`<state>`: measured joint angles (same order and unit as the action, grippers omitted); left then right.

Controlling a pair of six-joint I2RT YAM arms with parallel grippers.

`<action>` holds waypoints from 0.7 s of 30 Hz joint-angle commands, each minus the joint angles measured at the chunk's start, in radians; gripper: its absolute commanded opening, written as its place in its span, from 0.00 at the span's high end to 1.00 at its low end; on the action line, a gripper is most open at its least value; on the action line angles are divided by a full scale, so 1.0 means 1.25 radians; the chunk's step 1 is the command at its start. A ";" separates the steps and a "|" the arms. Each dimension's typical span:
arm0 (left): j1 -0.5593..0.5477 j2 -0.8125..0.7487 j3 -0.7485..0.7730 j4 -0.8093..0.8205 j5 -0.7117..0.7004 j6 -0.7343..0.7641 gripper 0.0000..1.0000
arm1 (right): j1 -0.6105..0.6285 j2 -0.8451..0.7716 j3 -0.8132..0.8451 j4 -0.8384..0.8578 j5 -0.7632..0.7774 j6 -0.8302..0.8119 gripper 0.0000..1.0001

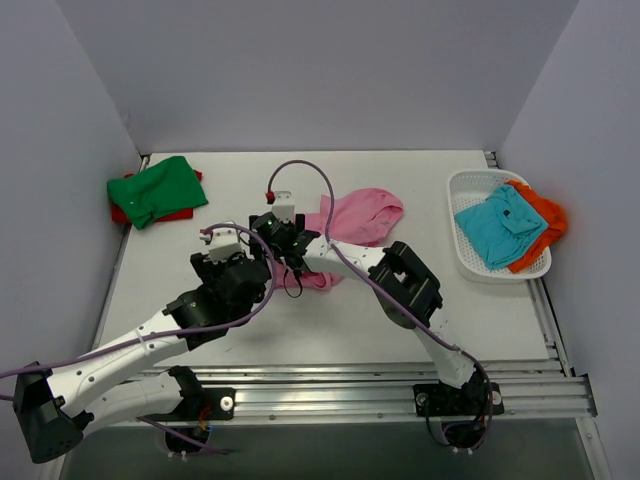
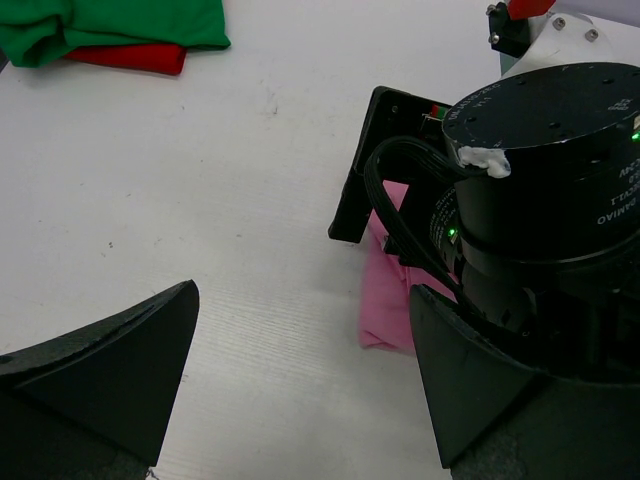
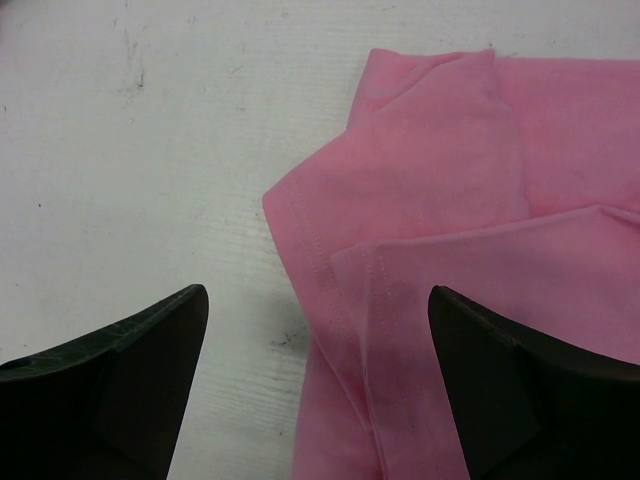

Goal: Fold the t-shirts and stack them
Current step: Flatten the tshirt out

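The right arm (image 1: 345, 256) hides the near part of the pink t-shirt (image 1: 365, 215), the green t-shirt (image 1: 155, 190) covers most of the red t-shirt (image 1: 180, 213), and the teal t-shirt (image 1: 497, 228) covers most of the orange t-shirt (image 1: 550, 215).

Pink shirt (image 1: 365, 215), green shirt (image 1: 155, 190), red shirt (image 2: 130, 57), teal shirt (image 1: 500, 225), orange shirt (image 1: 545, 215); white basket (image 1: 475, 190)

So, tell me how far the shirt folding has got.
Done: green shirt folded on red shirt, far left. In hand: pink shirt mid-table, right gripper open over its edge, left gripper open beside. Left: teal shirt and orange shirt, in the basket.
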<state>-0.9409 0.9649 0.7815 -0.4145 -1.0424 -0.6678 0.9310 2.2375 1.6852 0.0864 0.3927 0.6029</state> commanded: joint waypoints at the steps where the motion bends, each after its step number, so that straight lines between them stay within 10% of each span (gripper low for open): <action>1: 0.003 -0.007 0.018 0.022 -0.005 0.013 0.05 | 0.000 -0.011 -0.010 -0.008 0.024 0.011 0.14; 6: 0.003 -0.005 0.017 0.024 -0.007 0.013 0.05 | -0.004 -0.009 -0.020 -0.010 0.032 0.010 0.23; 13: 0.003 0.001 0.018 0.026 -0.004 0.014 0.05 | -0.012 -0.001 -0.022 -0.011 0.026 0.010 0.67; 21: 0.003 0.007 0.019 0.026 -0.004 0.015 0.05 | -0.017 0.009 -0.019 -0.018 0.018 0.012 0.70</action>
<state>-0.9405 0.9752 0.7815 -0.4141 -1.0424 -0.6651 0.9169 2.2375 1.6627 0.0860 0.4004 0.6117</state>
